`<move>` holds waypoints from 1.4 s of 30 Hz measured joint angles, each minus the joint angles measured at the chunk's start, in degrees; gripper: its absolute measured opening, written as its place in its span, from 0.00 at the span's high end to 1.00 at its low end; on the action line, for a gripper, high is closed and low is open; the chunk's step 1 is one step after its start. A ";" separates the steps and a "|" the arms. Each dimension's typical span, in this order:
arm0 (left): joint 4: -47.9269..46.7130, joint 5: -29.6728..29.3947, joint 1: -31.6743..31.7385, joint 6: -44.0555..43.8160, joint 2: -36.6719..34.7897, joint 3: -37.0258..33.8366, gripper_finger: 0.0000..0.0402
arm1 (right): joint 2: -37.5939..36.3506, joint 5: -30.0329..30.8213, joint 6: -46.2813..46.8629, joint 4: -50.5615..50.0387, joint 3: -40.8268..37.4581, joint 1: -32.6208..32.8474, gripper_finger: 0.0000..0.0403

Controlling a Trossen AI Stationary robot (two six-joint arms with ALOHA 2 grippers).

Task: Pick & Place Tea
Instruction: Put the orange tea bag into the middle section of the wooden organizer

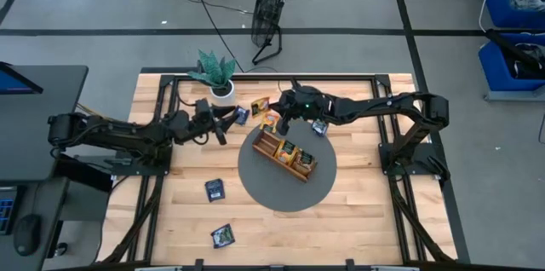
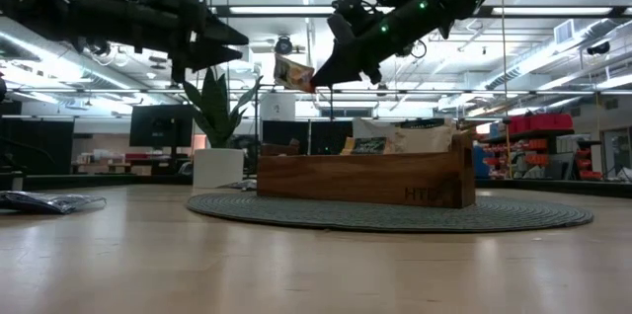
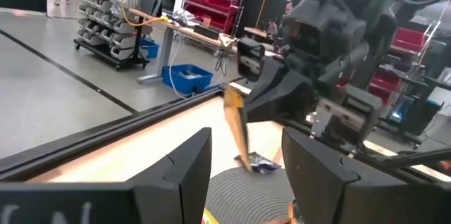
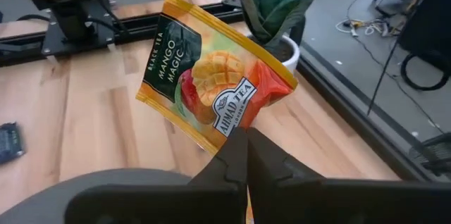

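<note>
Pinched in the right gripper's point(image 4: 239, 155) clenched fingers, a mango tea sachet point(image 4: 211, 86) hangs above the desk point(image 1: 358, 220), mid-carry; next, pass it to the left gripper. Left gripper point(image 1: 223, 122) waits nearby, fingers apart, holding nothing.

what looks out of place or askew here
Nothing damaged or spilled. Loose sachets lie scattered on the table, off the mat. The right gripper holds an orange sachet tilted, by one corner.

Two dark, matte, jointed arms with green indicator lights, black wedge-shaped fingers point(image 3: 184, 168).
</note>
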 joint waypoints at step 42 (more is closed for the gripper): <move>-4.17 1.68 0.37 12.74 13.29 10.36 0.98 | 0.04 -0.03 -2.35 7.35 0.01 1.91 1.00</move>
